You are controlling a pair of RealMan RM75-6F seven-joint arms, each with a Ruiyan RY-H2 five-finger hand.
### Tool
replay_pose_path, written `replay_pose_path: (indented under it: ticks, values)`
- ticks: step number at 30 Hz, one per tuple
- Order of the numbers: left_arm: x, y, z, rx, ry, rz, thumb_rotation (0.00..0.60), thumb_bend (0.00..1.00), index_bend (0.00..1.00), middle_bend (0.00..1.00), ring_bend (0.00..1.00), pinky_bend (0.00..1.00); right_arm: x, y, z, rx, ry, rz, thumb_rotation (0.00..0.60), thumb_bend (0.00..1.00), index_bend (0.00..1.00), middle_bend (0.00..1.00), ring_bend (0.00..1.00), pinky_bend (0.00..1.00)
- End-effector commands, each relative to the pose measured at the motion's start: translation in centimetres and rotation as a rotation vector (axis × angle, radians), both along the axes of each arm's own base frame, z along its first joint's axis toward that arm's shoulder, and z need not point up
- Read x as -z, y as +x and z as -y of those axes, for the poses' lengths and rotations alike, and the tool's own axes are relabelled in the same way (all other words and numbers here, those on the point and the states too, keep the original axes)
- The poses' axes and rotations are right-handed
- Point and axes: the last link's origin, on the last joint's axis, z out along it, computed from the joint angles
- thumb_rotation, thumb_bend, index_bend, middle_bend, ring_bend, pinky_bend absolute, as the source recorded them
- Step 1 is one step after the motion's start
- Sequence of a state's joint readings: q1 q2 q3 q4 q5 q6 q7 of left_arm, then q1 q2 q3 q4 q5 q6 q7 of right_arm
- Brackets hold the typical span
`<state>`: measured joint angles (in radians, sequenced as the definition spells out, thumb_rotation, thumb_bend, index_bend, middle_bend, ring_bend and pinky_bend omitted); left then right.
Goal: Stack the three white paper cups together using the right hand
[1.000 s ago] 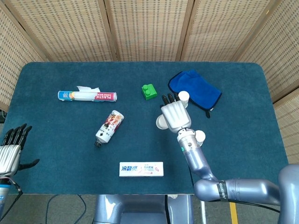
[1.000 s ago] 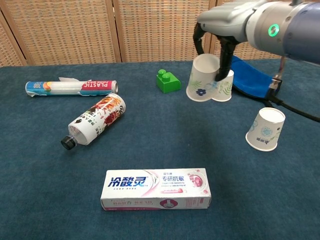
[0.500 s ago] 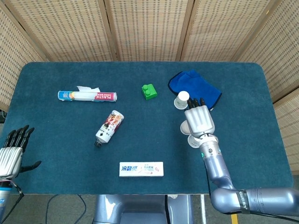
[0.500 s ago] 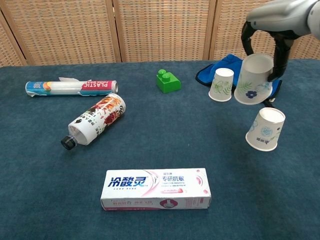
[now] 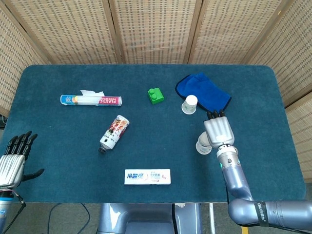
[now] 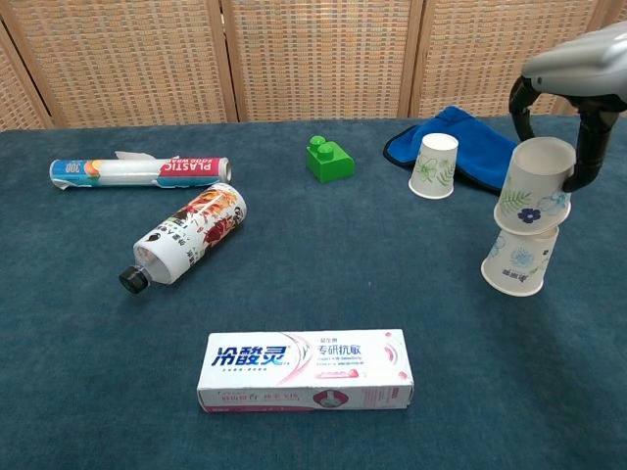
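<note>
Three white paper cups with flower prints are on the dark teal table [image 6: 294,284]. My right hand [image 6: 578,73] [image 5: 218,132] grips one cup [image 6: 534,186] from above, its wider end down. That cup sits directly over a second cup [image 6: 517,262] [image 5: 203,145] and overlaps its top. The third cup [image 6: 434,166] [image 5: 189,104] stands alone to the left, against the edge of a blue cloth [image 6: 470,142]. In the head view my right hand partly hides the held cup. My left hand [image 5: 12,163] hangs off the table's front left corner, fingers apart and holding nothing.
A green brick [image 6: 328,159] lies left of the lone cup. A toothpaste box [image 6: 306,370] lies near the front edge. A printed bottle [image 6: 184,240] lies on its side, with a roll of plastic wrap [image 6: 142,171] behind it at the left.
My right hand has carried its cup from beside the third cup rightward and toward the front, then lowered it onto the second cup. The left hand has barely moved.
</note>
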<state>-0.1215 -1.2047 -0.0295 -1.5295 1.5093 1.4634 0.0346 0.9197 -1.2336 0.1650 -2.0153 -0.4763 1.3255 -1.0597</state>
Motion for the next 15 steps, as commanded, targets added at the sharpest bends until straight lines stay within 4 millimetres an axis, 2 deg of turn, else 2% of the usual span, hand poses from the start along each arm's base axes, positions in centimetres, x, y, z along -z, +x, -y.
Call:
replay_pose_path:
  ticks: [1,12,15]
  values:
    - [0.0,-0.1,0.0,-0.003,0.002,0.000,0.600,0.05,0.00,0.00,0.00,0.00,0.5,-0.5,0.1,0.006,0.012,-0.007,0.600,0.20,0.57,0.26,0.18,0.19]
    - [0.2,-0.1,-0.1,0.000,-0.002,0.001,0.600,0.05,0.00,0.00,0.00,0.00,1.3,-1.8,0.8,0.030,0.009,-0.022,0.600,0.20,0.55,0.25,0.18,0.19]
    - [0.2,-0.1,-0.1,-0.002,-0.003,0.001,0.600,0.05,0.00,0.00,0.00,0.00,1.3,-2.0,0.8,0.042,0.011,-0.032,0.600,0.19,0.50,0.23,0.16,0.17]
